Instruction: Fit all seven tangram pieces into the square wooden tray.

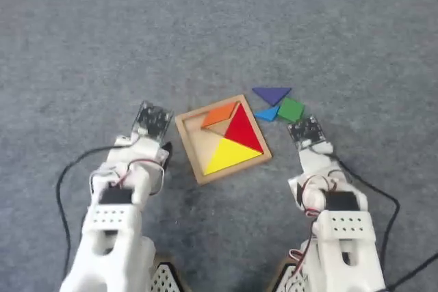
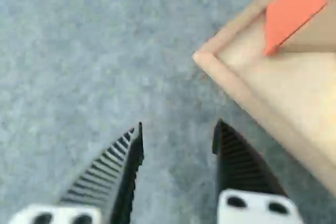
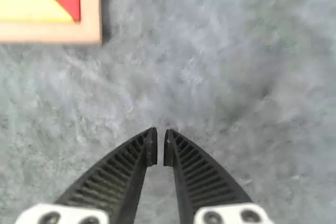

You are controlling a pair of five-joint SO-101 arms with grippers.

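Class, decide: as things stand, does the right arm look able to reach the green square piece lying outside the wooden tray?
Probably yes. The green square piece lies just ahead of the right gripper on grey carpet, nothing between them. Its jaws are shut, so they must open first.

A: What do we have in the square wooden tray (image 1: 190, 150)?
B: We see an orange piece (image 1: 219, 114), a red triangle (image 1: 244, 128) and a yellow triangle (image 1: 231, 154), with bare wood beside them.
A: And outside it?
B: We find a purple triangle (image 1: 272, 94), a blue triangle (image 1: 267, 113) and a green square (image 1: 291, 109) on the grey carpet (image 1: 102, 52), near the tray. The left arm (image 1: 120, 203) and the right arm (image 1: 339, 217) flank it.
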